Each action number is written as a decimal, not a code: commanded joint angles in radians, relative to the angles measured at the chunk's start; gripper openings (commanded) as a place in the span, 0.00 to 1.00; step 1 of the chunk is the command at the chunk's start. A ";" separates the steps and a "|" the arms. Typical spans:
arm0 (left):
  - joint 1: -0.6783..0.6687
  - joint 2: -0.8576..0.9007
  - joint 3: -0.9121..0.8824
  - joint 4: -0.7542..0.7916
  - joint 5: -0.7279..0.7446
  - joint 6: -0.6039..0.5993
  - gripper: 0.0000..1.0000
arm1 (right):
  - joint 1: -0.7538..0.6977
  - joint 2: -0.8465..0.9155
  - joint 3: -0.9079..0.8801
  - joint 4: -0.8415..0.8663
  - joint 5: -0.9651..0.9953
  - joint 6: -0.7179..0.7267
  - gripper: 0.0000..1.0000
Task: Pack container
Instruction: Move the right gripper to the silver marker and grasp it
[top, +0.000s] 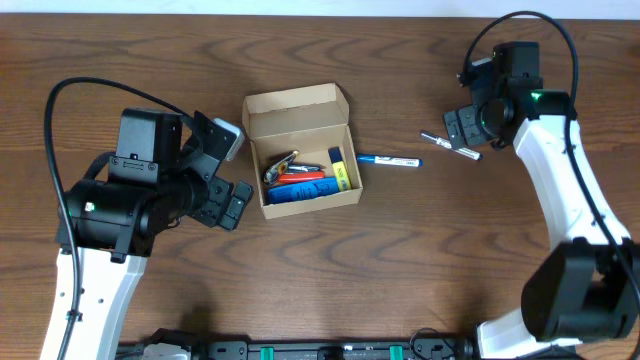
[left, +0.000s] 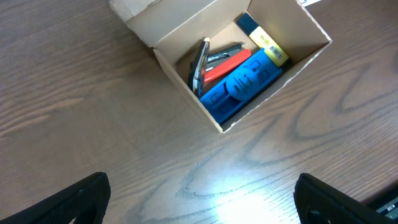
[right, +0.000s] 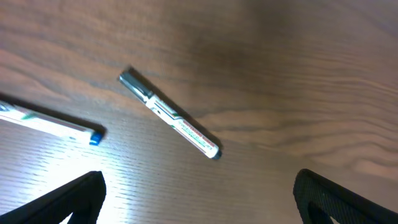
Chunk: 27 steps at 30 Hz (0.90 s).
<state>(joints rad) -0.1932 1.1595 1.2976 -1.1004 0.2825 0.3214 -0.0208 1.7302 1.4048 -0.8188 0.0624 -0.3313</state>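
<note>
- The worktop (top: 400, 260) is dark brown wood-grain laminate. It looks matte from overhead, and only the wrist views show the glare on it.
- The left end effector (top: 232, 172) sits just beside the container's left side. Its black fingers are spread wide with nothing between them. In its own wrist view it (left: 202, 202) looks down on the box's near corner.
- The right end effector (top: 458, 128) is well apart from the box on the right. It is also released and empty, directly over one pen (right: 199, 199).
- The container (top: 295, 105) is a small tan cardboard box near the middle of the worktop, with its hinged flap folded back and open. The left wrist view shows its plain inner walls (left: 205, 22).
- Inside, a blue plastic piece (left: 242, 84) lies along the front wall. Its ribbed moulding shows only in the left wrist view.
- A red item (left: 227, 63) lies against the blue piece.
- A yellow-labelled marker with a dark blue cap (left: 267, 43) lies across the right end.
- A metal clip-like tool (left: 199, 62) leans at the left.
- A blue-capped white marker (top: 390, 160) lies on the worktop just right of the box.
- A grey-capped marker (right: 171, 115) lies farther right. Only the right wrist view shows its green print.
</note>
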 joint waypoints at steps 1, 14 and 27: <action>0.003 0.003 0.013 -0.004 0.006 0.012 0.95 | -0.031 0.071 0.001 0.011 -0.098 -0.124 0.97; 0.003 0.003 0.013 -0.004 0.006 0.012 0.95 | -0.055 0.291 0.001 0.149 -0.176 -0.205 0.93; 0.003 0.003 0.013 -0.004 0.006 0.012 0.95 | -0.066 0.383 0.001 0.224 -0.277 -0.228 0.79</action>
<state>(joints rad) -0.1932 1.1595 1.2976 -1.1004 0.2825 0.3214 -0.0711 2.0857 1.4048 -0.6006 -0.1688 -0.5396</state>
